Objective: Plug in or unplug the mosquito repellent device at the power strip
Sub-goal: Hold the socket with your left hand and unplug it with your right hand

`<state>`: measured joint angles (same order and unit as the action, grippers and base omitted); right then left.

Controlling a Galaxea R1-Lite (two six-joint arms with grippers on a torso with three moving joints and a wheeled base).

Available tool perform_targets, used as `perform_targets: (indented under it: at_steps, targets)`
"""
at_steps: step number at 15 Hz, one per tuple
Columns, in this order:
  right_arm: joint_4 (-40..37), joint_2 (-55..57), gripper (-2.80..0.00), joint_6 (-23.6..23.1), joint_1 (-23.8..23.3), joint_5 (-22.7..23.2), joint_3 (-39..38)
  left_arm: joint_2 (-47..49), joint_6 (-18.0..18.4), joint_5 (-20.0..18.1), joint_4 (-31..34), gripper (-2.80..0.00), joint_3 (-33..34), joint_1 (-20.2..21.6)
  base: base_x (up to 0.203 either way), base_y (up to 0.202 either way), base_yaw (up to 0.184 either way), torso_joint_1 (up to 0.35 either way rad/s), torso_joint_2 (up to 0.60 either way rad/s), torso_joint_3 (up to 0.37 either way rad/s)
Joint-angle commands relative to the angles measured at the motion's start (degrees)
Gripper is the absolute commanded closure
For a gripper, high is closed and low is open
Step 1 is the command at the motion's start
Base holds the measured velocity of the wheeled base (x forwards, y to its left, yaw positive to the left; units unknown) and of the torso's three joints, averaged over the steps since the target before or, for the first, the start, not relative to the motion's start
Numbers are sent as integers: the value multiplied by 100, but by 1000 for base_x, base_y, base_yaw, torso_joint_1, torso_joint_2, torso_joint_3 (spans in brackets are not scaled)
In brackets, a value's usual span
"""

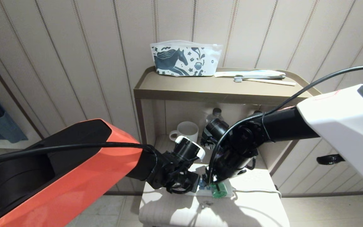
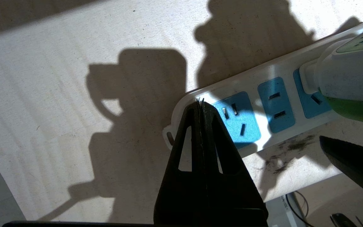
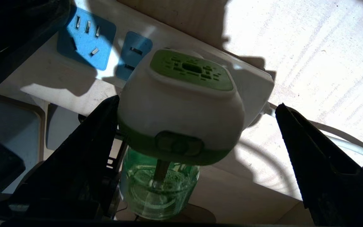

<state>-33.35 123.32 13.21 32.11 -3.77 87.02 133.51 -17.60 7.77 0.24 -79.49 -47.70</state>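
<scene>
green-topped rounded mosquito repellent device (image 3: pixel 181 104) in flat power strip (image 2: pixel 273 104).

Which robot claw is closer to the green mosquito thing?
The right claw. It is open, one finger on each side of the mosquito repellent device, which is plugged into the power strip. The left claw is shut over the strip's far end.

Shelf unit (image 1: pixel 200 91): brown, against a striped wall.
Pouch (image 1: pixel 184 59): white with a dark horse print, on the shelf unit's top, at the back.
Toothbrush (image 1: pixel 263 80): lying on the top, beside the pouch.
Mug (image 1: pixel 186 130): white, on the lower shelf.
Bottle (image 1: pixel 215 116): clear, dark cap, beside the mug.
</scene>
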Motion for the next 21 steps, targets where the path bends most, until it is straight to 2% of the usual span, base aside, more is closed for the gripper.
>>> perform_targets:
  at_steps: [1,5,13,21]
  targets:
    - [36,97,-280,15,31,-1,8,-79,-30,6,32,0,80,-29,0,0,0,0,0,0]
    - [220,299,-280,91,49,-19,122,-106,-33,14,20,0,118,-99,0,0,0,0,0,0]
    - [189,306,-280,1180,102,-54,357,-185,-103,23,20,0,144,-178,0,0,0,0,0,0]
    - [181,271,-280,1246,94,-249,314,-185,-121,129,20,0,153,-196,0,0,0,0,0,0]
